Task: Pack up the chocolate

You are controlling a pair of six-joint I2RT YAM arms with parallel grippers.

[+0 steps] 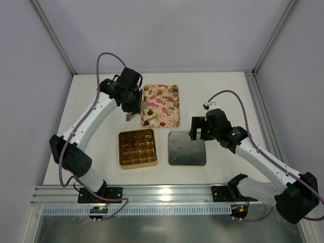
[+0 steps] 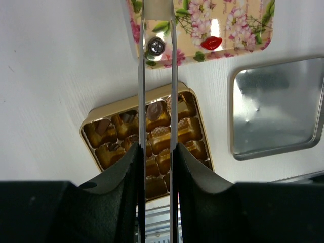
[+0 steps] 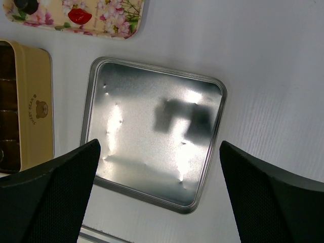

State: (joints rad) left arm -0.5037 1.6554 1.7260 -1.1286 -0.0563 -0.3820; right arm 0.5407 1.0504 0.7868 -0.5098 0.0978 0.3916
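The gold box (image 1: 136, 148) sits open on the table, its grid holding dark-brown chocolate (image 1: 135, 146); it also shows in the left wrist view (image 2: 187, 126) and at the left edge of the right wrist view (image 3: 33, 101). My left gripper (image 1: 132, 104) (image 2: 157, 147) is shut on metal tongs (image 2: 173, 76) and hovers at the left edge of the pink-floral tray (image 1: 161, 105). The tong blades stand slightly apart over a dark round piece (image 2: 154, 47). My right gripper (image 1: 198, 129) (image 3: 159, 147) is open and empty above the grey lid (image 1: 187, 148) (image 3: 152, 126), which lies inside-up.
The floral tray (image 2: 223, 25) holds several sweets, among them a red lip-shaped one (image 2: 211, 43) (image 3: 80, 16). The lid (image 2: 278, 106) lies right of the box. A metal rail (image 1: 162, 195) runs along the near table edge. Walls close the sides.
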